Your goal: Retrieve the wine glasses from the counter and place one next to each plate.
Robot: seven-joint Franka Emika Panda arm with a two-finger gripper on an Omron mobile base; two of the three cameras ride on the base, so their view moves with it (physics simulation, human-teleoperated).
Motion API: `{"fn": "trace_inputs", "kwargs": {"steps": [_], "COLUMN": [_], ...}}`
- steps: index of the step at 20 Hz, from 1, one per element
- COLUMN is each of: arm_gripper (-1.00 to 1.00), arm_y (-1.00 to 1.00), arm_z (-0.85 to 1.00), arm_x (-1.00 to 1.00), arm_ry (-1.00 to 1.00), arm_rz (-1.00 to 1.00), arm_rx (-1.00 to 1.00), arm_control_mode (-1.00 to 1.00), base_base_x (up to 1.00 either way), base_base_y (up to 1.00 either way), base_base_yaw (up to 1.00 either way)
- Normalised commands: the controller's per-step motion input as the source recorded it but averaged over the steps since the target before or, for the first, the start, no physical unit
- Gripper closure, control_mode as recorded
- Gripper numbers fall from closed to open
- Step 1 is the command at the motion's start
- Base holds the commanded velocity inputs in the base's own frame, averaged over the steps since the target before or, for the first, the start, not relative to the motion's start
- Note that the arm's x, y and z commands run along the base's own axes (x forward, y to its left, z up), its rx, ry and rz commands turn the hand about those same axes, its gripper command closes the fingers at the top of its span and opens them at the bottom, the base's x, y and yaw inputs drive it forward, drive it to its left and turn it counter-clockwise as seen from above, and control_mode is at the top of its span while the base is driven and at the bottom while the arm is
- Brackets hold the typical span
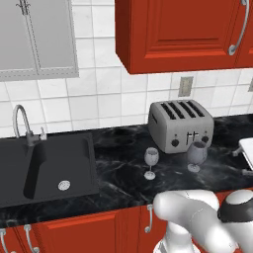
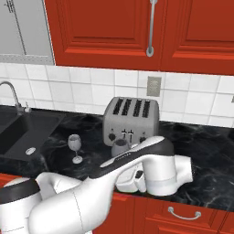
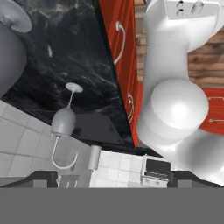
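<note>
White square tiles (image 1: pixel 99 99) line the wall, a grey outlet (image 1: pixel 186 86) at two o'clock. Red upper cabinets (image 1: pixel 183 29) hang at twelve, a pale grey cabinet (image 1: pixel 37 37) at ten. Red doors (image 1: pixel 89 232) run along six, curved silver handles (image 1: pixel 148 219) catching light.

Rendered kitchen, black marbled counter (image 1: pixel 123 168), inset sink (image 1: pixel 49 168), silver toaster (image 1: pixel 180 126), red cabinets (image 1: pixel 183 32), tiled wall (image 1: pixel 99 99)

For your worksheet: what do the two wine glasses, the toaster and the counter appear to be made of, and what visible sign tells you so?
Wine glasses: probably glass, greyish and solid-looking, going by their stemmed wine-glass shape.
Toaster: looks like brushed metal, silver-grey with a soft sheen and dark slots and knobs.
Counter: seemingly polished stone, black with pale marbled veins.
</note>
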Motion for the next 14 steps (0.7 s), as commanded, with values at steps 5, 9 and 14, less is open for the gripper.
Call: {"fn": "trace_inputs", "kwargs": {"steps": [5, 9, 14], "arm_gripper": [-1.0, -1.0, -1.0], "arm_y": [0.0, 0.0, 0.0], "arm_z": [-0.28, -0.26, -0.28], "arm_x": [0.52, 0.41, 0.35], "arm_ry": [0.08, 0.0, 0.0], "arm_rz": [0.0, 0.0, -0.02], "arm_rx": [0.0, 0.0, 0.0], "arm_control_mode": [-1.0, -1.0, -1.0], "base_base_x": [0.0, 0.0, 0.0], "base_base_y": [0.0, 0.0, 0.0], "base_base_yaw": [0.0, 0.0, 0.0]}}
